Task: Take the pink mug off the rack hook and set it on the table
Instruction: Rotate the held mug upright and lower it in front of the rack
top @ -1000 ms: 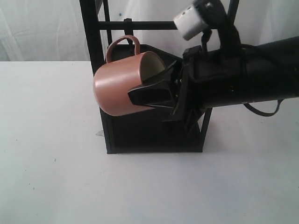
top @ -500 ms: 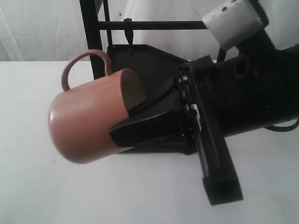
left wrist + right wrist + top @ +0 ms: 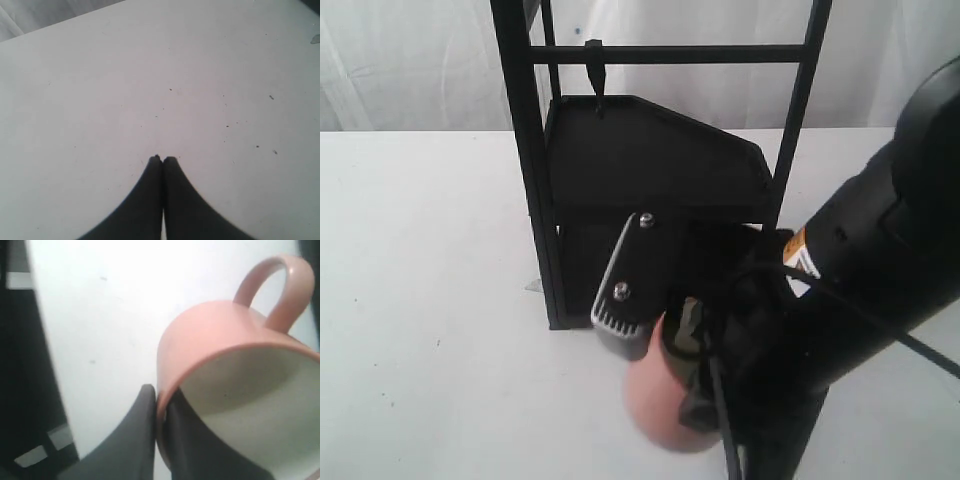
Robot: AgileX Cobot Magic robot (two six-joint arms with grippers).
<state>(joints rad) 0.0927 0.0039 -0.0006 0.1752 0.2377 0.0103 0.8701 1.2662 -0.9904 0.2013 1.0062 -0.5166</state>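
The pink mug [image 3: 220, 335] is pinched at its rim by my right gripper [image 3: 161, 402], one finger inside the cream interior and one outside. Its loop handle [image 3: 280, 287] points away from the jaws. In the exterior view only a blurred part of the pink mug [image 3: 655, 405] shows low in front of the rack, behind the right arm [image 3: 860, 300]. The rack hook [image 3: 595, 75] hangs bare from the thin bar. My left gripper [image 3: 163, 159] is shut on nothing over the white table [image 3: 150, 75].
The black rack frame [image 3: 525, 150] with its angular shelf [image 3: 650, 150] stands at the back centre. A black post and grey bracket [image 3: 30, 390] show beside the mug in the right wrist view. White table [image 3: 420, 300] spreads to the left.
My right arm has carried the mug off the hook, forward and down toward the table in front of the rack. The arm now fills the right foreground.
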